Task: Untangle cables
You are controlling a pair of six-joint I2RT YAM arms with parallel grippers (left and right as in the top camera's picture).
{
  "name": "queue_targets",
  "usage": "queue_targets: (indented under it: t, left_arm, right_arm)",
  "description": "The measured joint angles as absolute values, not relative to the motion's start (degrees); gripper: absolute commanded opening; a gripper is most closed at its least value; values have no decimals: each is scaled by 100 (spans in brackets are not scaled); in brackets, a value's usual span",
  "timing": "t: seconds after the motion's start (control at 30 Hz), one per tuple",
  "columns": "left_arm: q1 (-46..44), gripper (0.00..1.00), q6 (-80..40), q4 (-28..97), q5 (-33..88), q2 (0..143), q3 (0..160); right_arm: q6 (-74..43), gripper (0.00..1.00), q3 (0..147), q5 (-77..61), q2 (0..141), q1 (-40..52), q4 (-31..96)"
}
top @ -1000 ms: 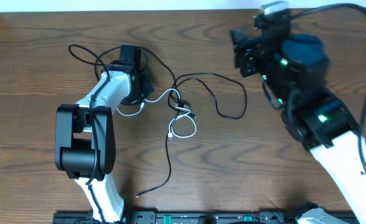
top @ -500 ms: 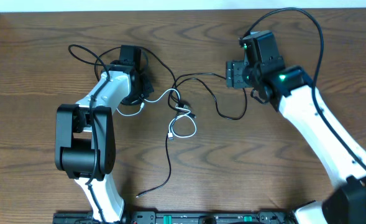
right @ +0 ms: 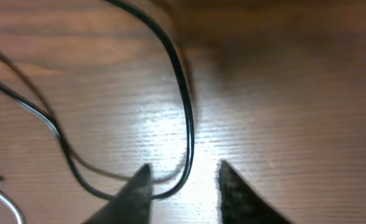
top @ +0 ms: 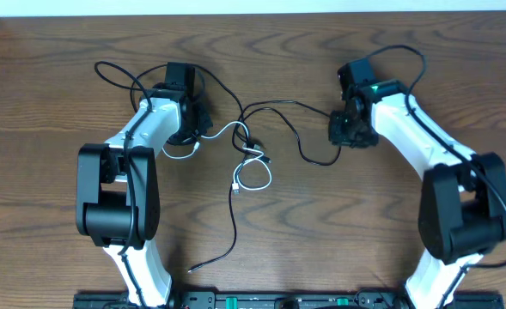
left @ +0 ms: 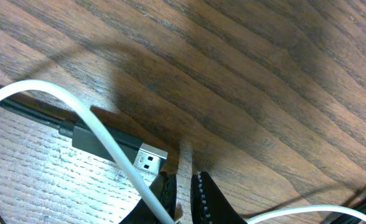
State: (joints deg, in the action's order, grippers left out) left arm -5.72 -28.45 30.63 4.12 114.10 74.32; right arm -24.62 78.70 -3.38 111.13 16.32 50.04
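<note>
A: The right gripper (top: 349,129) is now down at the table (top: 364,232), jaws apart astride the black cable (right: 186,118), seemingly to grab it.
B: Left?
A: The left gripper (left: 183,186) is opening, likely letting go of the white cable (left: 102,134).

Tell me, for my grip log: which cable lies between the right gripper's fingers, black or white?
The black cable; the white cable lies by the left gripper instead.

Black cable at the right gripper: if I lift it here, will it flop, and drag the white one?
Likely floppy: the black cable is thin and lies in loose curves, so it should sag either side of the right gripper. Probably light. It crosses the white cable mid-table, so lifting may tug that.
</note>
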Motion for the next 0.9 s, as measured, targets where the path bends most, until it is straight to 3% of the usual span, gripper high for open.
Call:
queue_targets:
  t: [0.47,0.53,0.6,0.63,0.67,0.9]
  left_arm:
    - [-572,14,-2845,3063,412,11410,7432]
    - [-572,15,-2845,3063,412,11410,7432]
    - [-572,17,-2845,3063,414,11410,7432]
    - [-572,17,-2845,3065,416,11410,7432]
    - [-572,23,-2845,3068,414,11410,7432]
    - [-572,25,-2845,3065,427,11410,7432]
  right_arm:
    - [-2661,22,7872,-381,11686,1636,4989]
    - [-2674,7,7872,-368,11686,1636,4987]
    - [-2714,1,7872,-336,11686,1636,4991]
    - [-2722,1,7872,-318,11686,1636,4993]
    - [-2716,1,7872,-316,11686,1634,4993]
    - [-2504,1,7872,-316,11686,1636,4963]
